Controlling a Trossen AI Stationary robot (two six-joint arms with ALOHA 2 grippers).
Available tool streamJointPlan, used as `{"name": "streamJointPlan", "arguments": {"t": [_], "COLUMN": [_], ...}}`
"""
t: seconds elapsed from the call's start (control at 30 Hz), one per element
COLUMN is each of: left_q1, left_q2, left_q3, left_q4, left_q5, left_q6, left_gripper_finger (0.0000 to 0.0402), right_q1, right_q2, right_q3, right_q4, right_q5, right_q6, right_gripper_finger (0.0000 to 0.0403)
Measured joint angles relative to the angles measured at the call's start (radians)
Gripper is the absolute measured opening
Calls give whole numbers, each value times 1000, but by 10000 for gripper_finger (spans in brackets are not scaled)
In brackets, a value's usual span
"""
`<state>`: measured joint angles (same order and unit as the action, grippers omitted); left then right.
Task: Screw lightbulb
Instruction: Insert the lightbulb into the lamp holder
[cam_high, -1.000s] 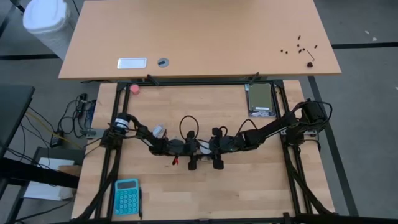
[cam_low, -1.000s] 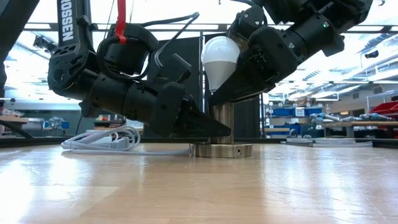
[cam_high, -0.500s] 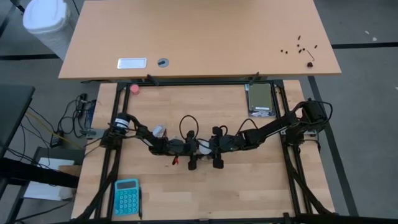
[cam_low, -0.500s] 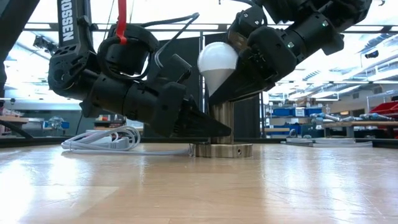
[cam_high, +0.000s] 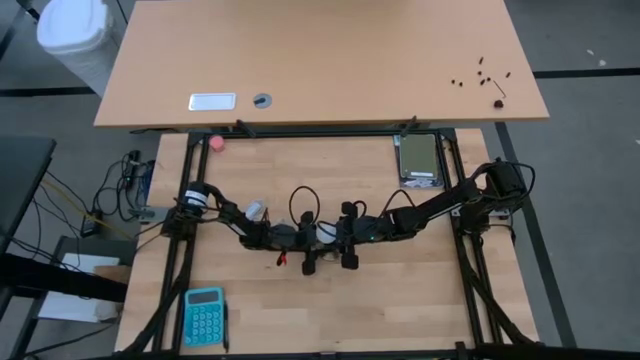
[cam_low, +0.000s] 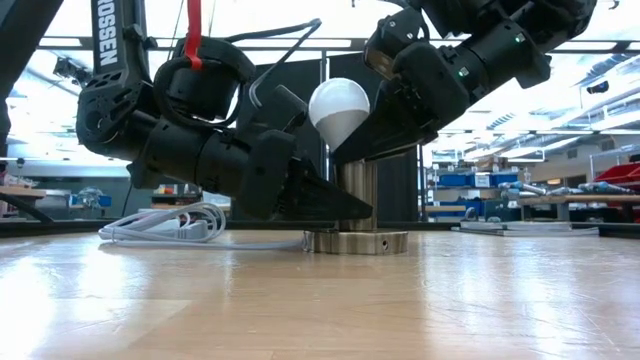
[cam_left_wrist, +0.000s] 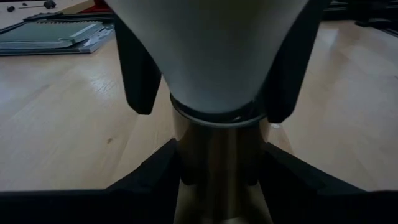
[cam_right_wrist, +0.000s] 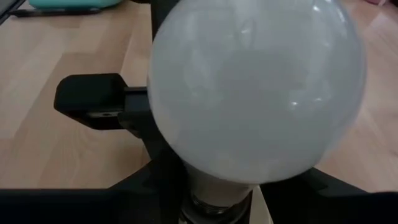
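The white lightbulb (cam_low: 340, 108) stands tilted over a metallic socket (cam_low: 358, 190) at the table's middle (cam_high: 325, 233). The socket's round base disc (cam_low: 357, 241) rests on the table. In the left wrist view the lightbulb's lower end (cam_left_wrist: 214, 115) meets the socket's top. My left gripper (cam_low: 340, 205) reaches in from the table's left, low, and is shut on the socket. My right gripper (cam_low: 375, 140) slants down from the right and is shut on the lightbulb, whose globe (cam_right_wrist: 255, 87) fills the right wrist view. My left gripper pinches the socket's upright cylinder (cam_left_wrist: 214, 165) between its two fingers (cam_left_wrist: 155, 180), coming nearly level from the table's left. The socket stands upright on its disc. My right gripper pinches the lightbulb's tapering neck (cam_left_wrist: 214, 93) just below the globe, one finger (cam_left_wrist: 140, 81) on each side. The fingers slant down from the table's right. The lightbulb leans globe-up toward the left arm, its lower end at the socket's top.
A white cord (cam_low: 170, 225) runs from the socket along the table behind my left arm. A teal calculator (cam_high: 204, 315) lies near the front left, a pink ball (cam_high: 217, 143) at the far left, and a green notebook on a flat grey item at the far right.
The lightbulb in my right gripper has tipped: its globe has gone a little lower and toward the left arm. The socket and my left gripper have kept still.
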<state>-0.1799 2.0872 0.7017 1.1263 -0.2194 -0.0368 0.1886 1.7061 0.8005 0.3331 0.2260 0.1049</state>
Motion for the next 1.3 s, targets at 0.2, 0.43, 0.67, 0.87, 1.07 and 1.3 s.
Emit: {"name": "streamJointPlan", "arguments": {"t": [0.2, 0.43, 0.67, 0.87, 1.07, 1.3], "left_q1": [0, 0, 0, 0, 0, 0], "left_q2": [0, 0, 0, 0, 0, 0], "left_q3": [0, 0, 1, 1, 1, 1], "left_q4": [-2, -3, -12, -14, -11, -11], "left_q5": [-4, -5, -9, -8, -6, -5], "left_q6": [0, -1, -6, -15, -16, -17], "left_gripper_finger": [188, 188, 188, 188, 188, 188], "right_q1": [10, 14, 29, 29, 30, 32], "right_q2": [-2, -3, -3, -2, -1, -12], "right_q3": [2, 2, 2, -104, -133, -135], "right_q4": [-24, -38, -45, 171, 234, 227], "right_q5": [0, -2, 0, -15, -18, -35], "right_q6": [7, 7, -12, -20, -25, -30], "right_gripper_finger": [193, 193, 193, 193, 193, 193]}}
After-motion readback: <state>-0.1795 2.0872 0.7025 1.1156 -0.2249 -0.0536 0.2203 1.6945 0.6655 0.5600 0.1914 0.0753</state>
